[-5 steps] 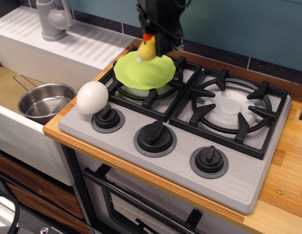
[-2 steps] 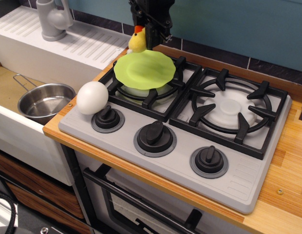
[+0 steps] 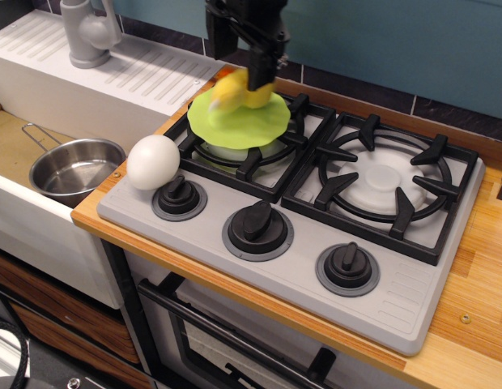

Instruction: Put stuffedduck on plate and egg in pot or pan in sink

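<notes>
The yellow stuffedduck (image 3: 237, 91) lies blurred on the far part of the lime-green plate (image 3: 235, 126), which rests on the left rear burner. My black gripper (image 3: 241, 61) hangs just above the duck with its jaws spread open, one fingertip (image 3: 263, 71) close to the duck. The white egg (image 3: 153, 162) sits on the grey stove front at the left corner, beside a knob. The steel pan (image 3: 73, 168) stands in the sink (image 3: 12, 142) at the left, with nothing in it.
A grey tap (image 3: 89, 32) stands on the ribbed white drainboard (image 3: 146, 73) behind the sink. Three black knobs (image 3: 257, 228) line the stove front. A second burner (image 3: 386, 180) is at the right. Wooden counter (image 3: 478, 267) runs along the right.
The duck, held above the plate's back rim before, has dropped onto the plate. The gripper has opened and stays just above it.
</notes>
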Motion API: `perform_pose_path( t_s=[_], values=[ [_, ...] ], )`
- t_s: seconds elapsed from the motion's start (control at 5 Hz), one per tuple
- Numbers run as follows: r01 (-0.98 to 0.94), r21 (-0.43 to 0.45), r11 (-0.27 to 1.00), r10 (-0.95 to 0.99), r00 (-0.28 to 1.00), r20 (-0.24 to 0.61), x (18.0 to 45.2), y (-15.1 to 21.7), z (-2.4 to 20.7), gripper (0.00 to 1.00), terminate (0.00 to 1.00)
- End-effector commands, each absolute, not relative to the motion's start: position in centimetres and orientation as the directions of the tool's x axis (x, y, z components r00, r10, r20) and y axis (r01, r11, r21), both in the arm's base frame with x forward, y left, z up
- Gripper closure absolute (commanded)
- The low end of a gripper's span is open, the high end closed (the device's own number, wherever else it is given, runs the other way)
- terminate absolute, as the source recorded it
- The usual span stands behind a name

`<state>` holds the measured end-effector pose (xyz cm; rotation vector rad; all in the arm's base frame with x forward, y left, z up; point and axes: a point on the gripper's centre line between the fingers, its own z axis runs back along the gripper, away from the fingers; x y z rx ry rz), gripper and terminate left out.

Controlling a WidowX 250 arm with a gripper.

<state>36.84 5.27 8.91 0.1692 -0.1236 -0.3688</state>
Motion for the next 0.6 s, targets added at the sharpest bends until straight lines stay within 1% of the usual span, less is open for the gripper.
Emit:
perform_pose_path(
  t_s=[0.0, 0.2, 0.4],
  values=[
    [0.307, 0.196, 0.931, -0.335, 0.934, 0.125, 35.9, 3.0, 11.8, 0.0, 0.0],
    [0.297, 0.198, 0.934, -0.319, 0.944, 0.089, 34.9, 2.7, 12.8, 0.0, 0.0],
    [0.309, 0.221, 0.925, -0.328, 0.943, 0.054, 34.2, 3.6, 14.0, 0.0, 0.0]
  ],
)
